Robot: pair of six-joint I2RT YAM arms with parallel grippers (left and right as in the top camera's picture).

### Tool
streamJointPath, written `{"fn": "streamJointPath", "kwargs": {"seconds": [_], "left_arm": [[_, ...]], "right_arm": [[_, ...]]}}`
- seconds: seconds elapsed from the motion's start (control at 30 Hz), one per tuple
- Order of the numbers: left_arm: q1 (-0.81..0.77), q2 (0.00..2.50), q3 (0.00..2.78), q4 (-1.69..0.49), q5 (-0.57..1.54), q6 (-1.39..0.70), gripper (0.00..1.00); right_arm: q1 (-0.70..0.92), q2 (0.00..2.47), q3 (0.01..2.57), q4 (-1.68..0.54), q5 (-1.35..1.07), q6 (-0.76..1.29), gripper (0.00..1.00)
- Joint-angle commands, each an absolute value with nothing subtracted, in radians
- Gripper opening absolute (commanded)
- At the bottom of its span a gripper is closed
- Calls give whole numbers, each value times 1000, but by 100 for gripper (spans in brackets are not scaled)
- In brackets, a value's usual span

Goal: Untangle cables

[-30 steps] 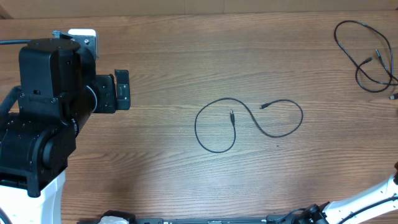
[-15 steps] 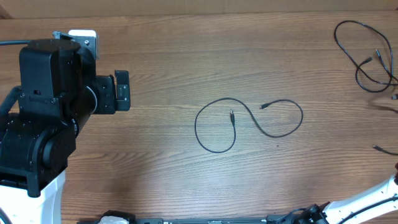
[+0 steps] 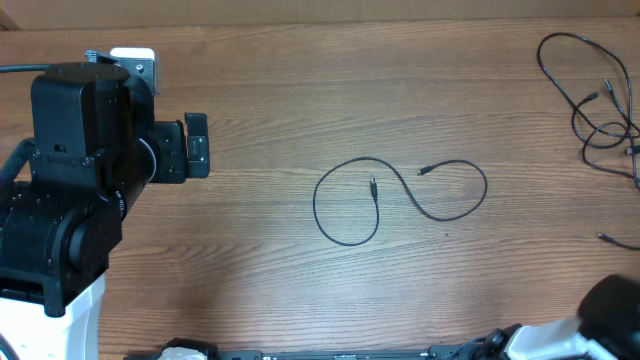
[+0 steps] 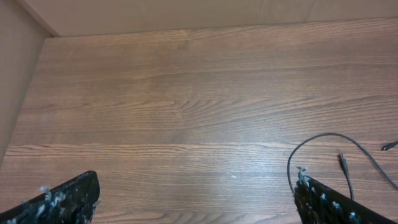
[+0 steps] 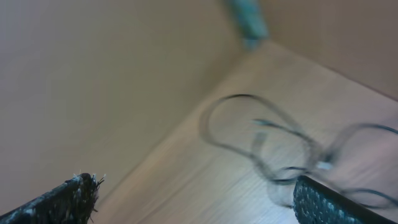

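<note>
Cable looped centre; tangle right edge; left tool, right tool spread.

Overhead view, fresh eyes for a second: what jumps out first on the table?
The bulky black left arm fills the left edge, its left gripper wide open. At the centre of the wooden table one black cable lies alone in a loose S-shaped curl, both plug ends free. The tangled cables sit bunched at the right edge, near the upper corner.
</note>
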State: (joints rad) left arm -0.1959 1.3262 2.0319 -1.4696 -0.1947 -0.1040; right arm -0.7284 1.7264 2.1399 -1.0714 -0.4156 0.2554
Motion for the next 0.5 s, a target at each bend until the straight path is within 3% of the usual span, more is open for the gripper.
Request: {"fn": "streamJointPath", "kwargs": {"seconds": [0.0, 0.23, 0.37, 0.47], "left_arm": [[-197, 1326, 2045, -1466, -183, -104, 100], [-197, 1326, 2045, -1458, -183, -104, 100], [-197, 1326, 2045, -1455, -183, -104, 99], [-197, 1326, 2045, -1445, -183, -103, 99]], "right_arm": [[-599, 1694, 2143, -1128, -407, 190, 100], [-274, 1697, 2130, -1327, -276, 10, 100], [-108, 1699, 2097, -1464, -266, -292, 100], [-1, 1699, 2061, -1486, -323, -395, 100]]}}
